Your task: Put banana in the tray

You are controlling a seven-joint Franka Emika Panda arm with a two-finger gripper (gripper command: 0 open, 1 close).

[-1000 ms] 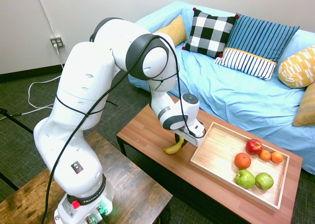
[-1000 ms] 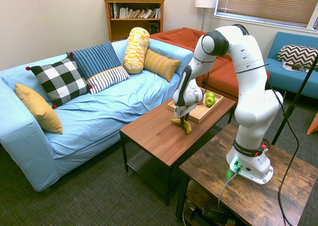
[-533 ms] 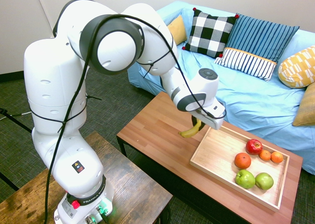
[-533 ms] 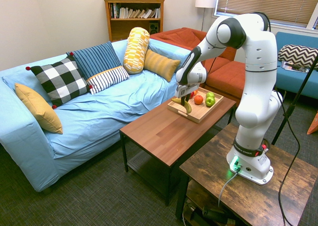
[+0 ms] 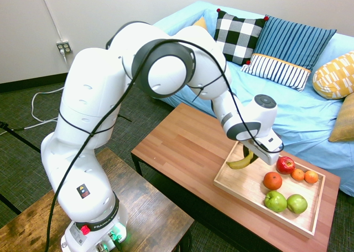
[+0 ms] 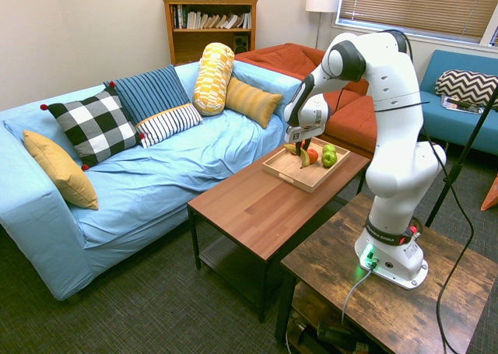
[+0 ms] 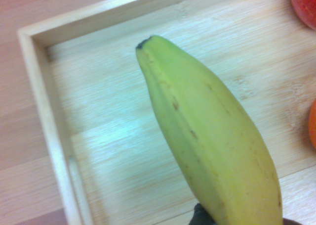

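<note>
Yellow banana (image 5: 241, 162), clamped in shut tool (image 5: 251, 157), now carried from bench (image 5: 182, 147) to above tray (image 5: 243, 180), empty nine-o'clock end; release remains.

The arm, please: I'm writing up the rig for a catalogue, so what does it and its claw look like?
The arm is glossy white with rounded segments and dark grey rings at the joints. A thin black cable loops along it. Its base bears a small dark label, a red button and a green light. The claw is a white block with dark fingers.
</note>
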